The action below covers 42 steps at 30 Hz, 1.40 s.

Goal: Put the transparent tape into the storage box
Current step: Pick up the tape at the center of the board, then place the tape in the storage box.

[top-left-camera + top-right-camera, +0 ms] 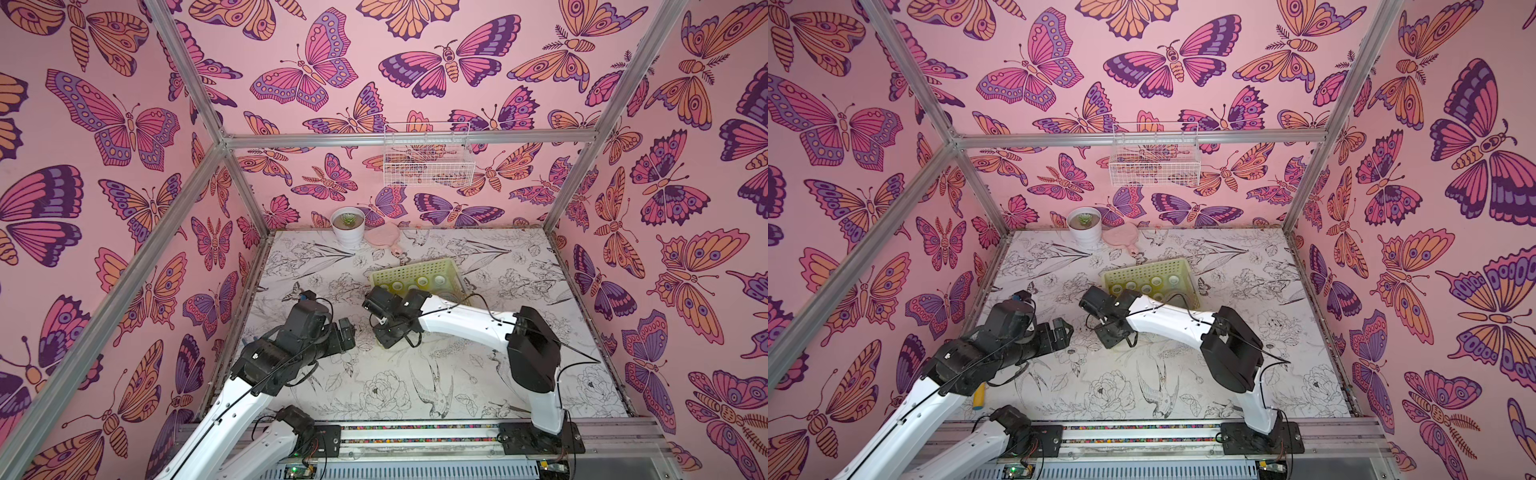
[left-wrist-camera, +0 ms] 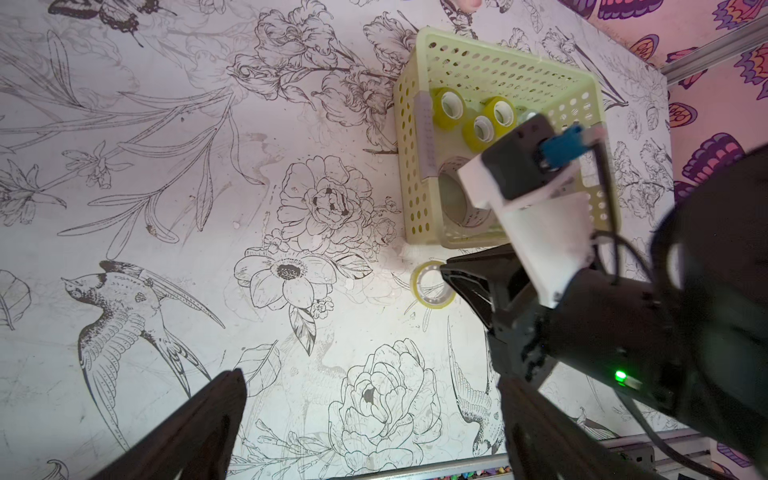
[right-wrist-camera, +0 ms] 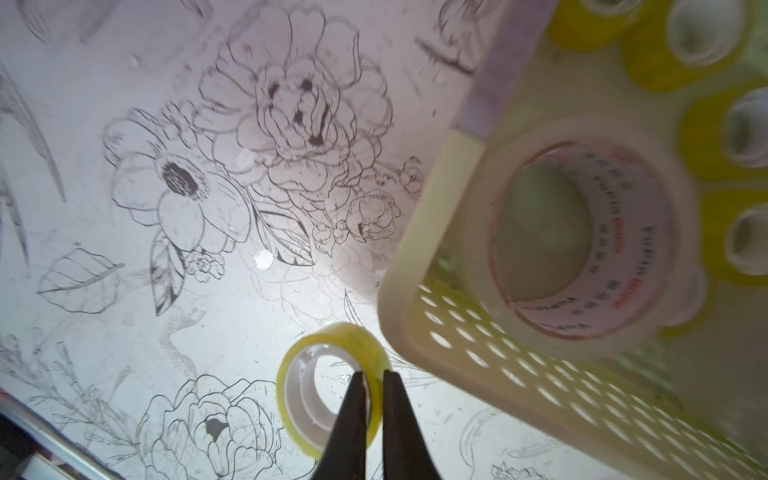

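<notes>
My right gripper (image 3: 374, 376) is shut on the wall of a small yellow-tinted transparent tape roll (image 3: 332, 330), one finger inside the ring and one outside. The roll (image 2: 430, 284) sits low over the table, just outside a corner of the storage box (image 2: 409, 166). I cannot tell whether it touches the table. This pale yellow-green perforated box (image 1: 415, 270) holds several small yellow rolls (image 2: 446, 108) and a wide whitish roll (image 3: 582, 237). My left gripper (image 2: 370, 378) is open and empty over bare table, to the left of the right wrist (image 1: 390, 328).
A white pot with a succulent (image 1: 348, 226) and a pink hand mirror (image 1: 382, 237) stand at the table's back edge. A white wire basket (image 1: 428, 153) hangs on the back wall. A yellow object (image 1: 979, 395) lies under my left arm.
</notes>
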Each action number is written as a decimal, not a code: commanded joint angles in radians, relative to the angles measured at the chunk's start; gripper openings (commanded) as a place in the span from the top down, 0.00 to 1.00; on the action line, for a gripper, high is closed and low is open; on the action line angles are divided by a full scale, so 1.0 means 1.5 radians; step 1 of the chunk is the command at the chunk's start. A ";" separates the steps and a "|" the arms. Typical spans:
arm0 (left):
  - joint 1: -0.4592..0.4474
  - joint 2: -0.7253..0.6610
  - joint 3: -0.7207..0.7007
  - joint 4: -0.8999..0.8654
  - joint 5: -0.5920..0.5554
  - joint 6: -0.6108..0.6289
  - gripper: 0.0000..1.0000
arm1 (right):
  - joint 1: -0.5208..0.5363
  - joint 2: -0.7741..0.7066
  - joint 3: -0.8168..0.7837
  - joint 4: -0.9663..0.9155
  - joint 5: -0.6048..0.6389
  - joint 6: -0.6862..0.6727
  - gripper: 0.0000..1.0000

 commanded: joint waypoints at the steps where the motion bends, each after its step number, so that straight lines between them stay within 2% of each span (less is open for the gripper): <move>1: 0.004 0.029 0.019 0.037 0.013 0.031 0.00 | -0.024 -0.045 0.023 -0.039 0.050 -0.011 0.91; 8: 0.004 0.108 0.051 0.088 0.035 0.053 0.00 | -0.104 -0.083 0.018 -0.042 0.043 -0.025 0.92; 16: 0.004 0.190 0.084 0.130 0.057 0.070 0.00 | -0.193 -0.066 0.024 -0.025 0.016 -0.042 0.92; 34: 0.005 0.359 0.170 0.159 0.100 0.114 0.00 | -0.338 0.049 0.068 0.028 -0.003 -0.070 0.92; 42: 0.011 0.377 0.183 0.159 0.103 0.121 0.00 | -0.357 0.122 0.118 0.026 -0.018 -0.081 0.92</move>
